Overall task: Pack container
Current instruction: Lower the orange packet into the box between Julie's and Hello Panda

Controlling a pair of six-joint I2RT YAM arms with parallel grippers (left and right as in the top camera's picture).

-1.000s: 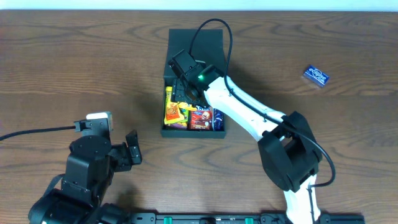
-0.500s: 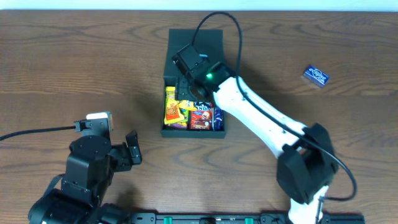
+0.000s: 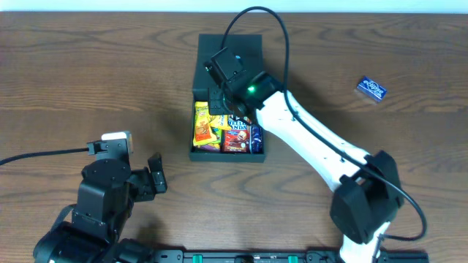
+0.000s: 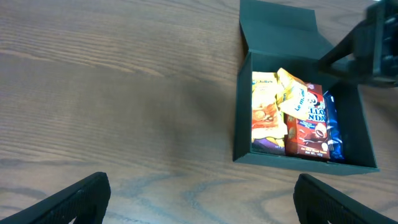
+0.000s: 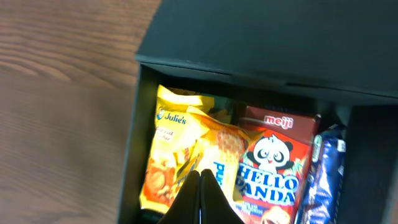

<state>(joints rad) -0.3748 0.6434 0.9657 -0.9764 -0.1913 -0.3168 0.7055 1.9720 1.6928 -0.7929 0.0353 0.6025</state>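
Observation:
The container [image 3: 227,155] is a black square box in the middle of the table, its flap lid [image 3: 230,45] lying open on the far side. Inside lie a yellow Julie's packet [image 5: 163,155], a red Hello Panda box [image 5: 273,168] and a blue packet [image 5: 326,177]. My right gripper [image 3: 218,107] hangs over the box's left half, above the yellow packets. Its jaws are shut [image 5: 200,177] with nothing between them. My left gripper [image 4: 202,182] stands wide open over bare wood at the near left, well short of the container [image 4: 298,160].
A small blue packet [image 3: 372,88] lies alone on the table at the far right. The right arm's white links and black cable arch over the box's right side. The left arm's base fills the near left corner.
The right gripper's jaws have stayed shut, and its wrist has shifted slightly toward the lid. The left arm has stayed still.

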